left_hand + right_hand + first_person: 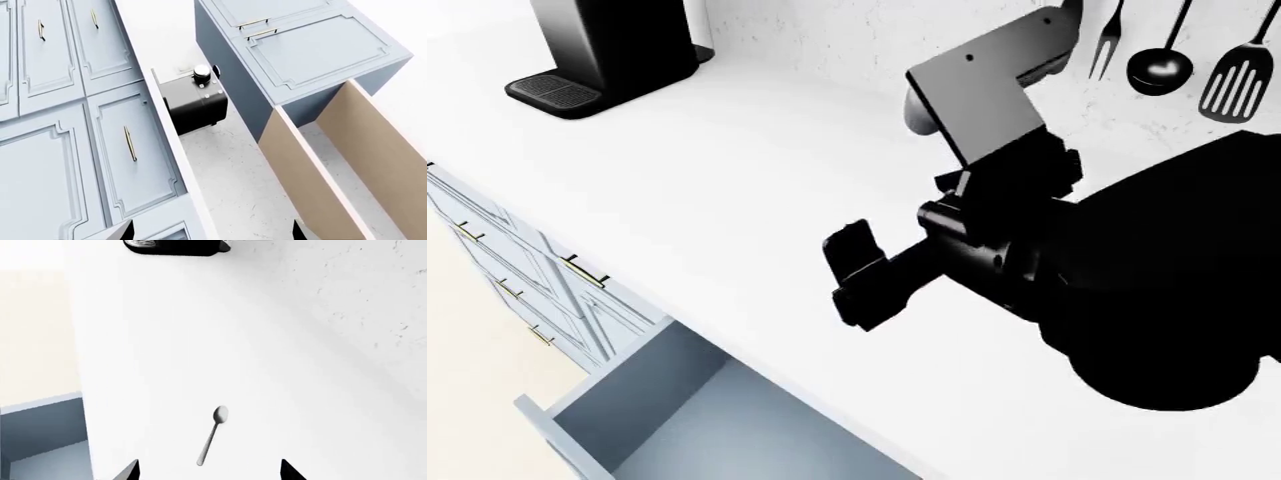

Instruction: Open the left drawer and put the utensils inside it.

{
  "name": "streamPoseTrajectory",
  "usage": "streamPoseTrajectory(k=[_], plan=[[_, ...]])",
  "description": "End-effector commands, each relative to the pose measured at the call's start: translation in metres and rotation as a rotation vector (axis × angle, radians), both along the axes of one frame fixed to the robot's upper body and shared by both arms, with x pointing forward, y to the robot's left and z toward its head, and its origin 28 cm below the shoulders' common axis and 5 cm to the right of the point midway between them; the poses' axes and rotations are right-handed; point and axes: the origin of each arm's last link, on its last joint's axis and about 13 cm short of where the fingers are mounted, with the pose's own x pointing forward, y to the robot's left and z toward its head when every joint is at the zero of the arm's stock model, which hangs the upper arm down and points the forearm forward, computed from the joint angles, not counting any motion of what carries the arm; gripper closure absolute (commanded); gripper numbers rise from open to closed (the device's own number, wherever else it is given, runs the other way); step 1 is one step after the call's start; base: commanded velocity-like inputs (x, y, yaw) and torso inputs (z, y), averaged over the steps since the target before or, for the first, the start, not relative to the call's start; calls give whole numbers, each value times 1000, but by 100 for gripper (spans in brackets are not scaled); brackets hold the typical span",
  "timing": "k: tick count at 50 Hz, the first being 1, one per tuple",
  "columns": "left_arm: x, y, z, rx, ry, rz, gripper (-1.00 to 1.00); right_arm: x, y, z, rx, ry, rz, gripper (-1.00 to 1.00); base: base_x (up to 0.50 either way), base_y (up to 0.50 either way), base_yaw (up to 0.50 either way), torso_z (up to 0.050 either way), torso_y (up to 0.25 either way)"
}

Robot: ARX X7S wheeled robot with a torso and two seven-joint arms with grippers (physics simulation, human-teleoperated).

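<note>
You are hovering the open, empty right gripper (210, 472) over the spoon (212, 436) on the worktop (267, 340): light, stiff, slippery; take it mid-handle.

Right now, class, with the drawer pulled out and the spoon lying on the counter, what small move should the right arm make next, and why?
Probably lower the right gripper straight onto the spoon. Its fingertips are spread either side of the handle, nothing is held, and the left drawer stands open and looks empty.
</note>
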Motion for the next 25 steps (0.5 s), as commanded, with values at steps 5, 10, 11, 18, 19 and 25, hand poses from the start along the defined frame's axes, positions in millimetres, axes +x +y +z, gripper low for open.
streamPoseTrajectory(k=[5, 10, 11, 18, 19, 25], plan=[[1, 0, -3, -4, 7, 3, -100, 50, 18, 10, 97, 87, -235, -100, 0, 0, 0, 0, 0], [2, 0, -3, -6, 8, 2, -100, 54, 28, 7, 82, 101, -270, -100, 0, 0, 0, 0, 0], [2, 0, -3, -6, 8, 2, -100, 54, 28, 7, 82, 101, -270, -100, 0, 0, 0, 0, 0], [2, 0, -2, -12, 4, 1, -100, 68, 42, 25, 136, 130, -316, -100, 0, 0, 0, 0, 0], [2, 0, -2, -12, 4, 0, -100, 69, 43, 25, 157, 158, -311, -100, 0, 0, 0, 0, 0], [2, 1, -2, -12, 6, 3, -100, 91, 45, 22, 204, 156, -354, -100, 0, 0, 0, 0, 0]])
